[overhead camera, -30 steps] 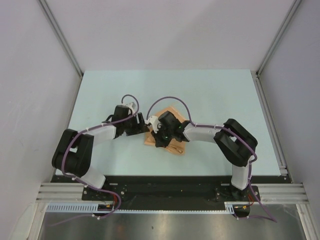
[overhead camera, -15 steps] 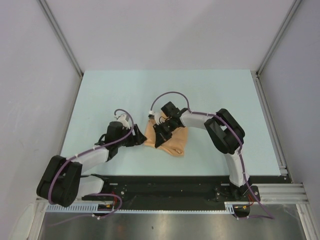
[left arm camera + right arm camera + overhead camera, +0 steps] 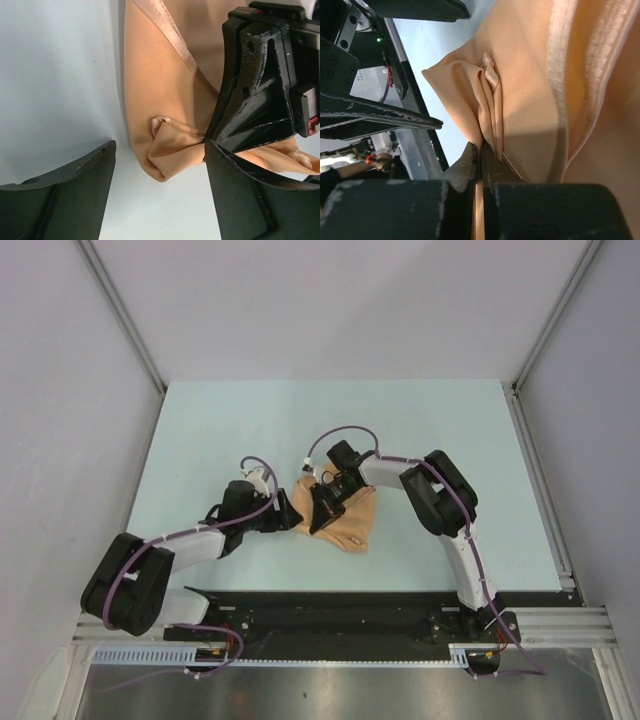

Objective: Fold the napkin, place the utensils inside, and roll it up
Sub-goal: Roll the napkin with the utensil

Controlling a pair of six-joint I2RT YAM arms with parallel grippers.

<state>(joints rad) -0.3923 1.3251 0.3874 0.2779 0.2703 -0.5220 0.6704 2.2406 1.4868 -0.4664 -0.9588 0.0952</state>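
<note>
Pinches a bunched fold of the napkin (image 3: 530, 75) between the clenched tips of the right gripper (image 3: 481, 150). Holds the left gripper (image 3: 159, 147) spread wide, fingers (image 3: 60, 200) flanking the cloth's rounded left end, grasping nothing. Rests partly folded near the middle of the table (image 3: 200, 440), between both arms.

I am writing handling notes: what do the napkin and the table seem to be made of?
The napkin looks like thin woven cloth, perhaps a synthetic blend: fine weave, slight sheen, stitched hem, soft creases. The table looks like a smooth, matte, pale blue-green hard surface, perhaps laminate or painted board; the look leaves it open.
</note>
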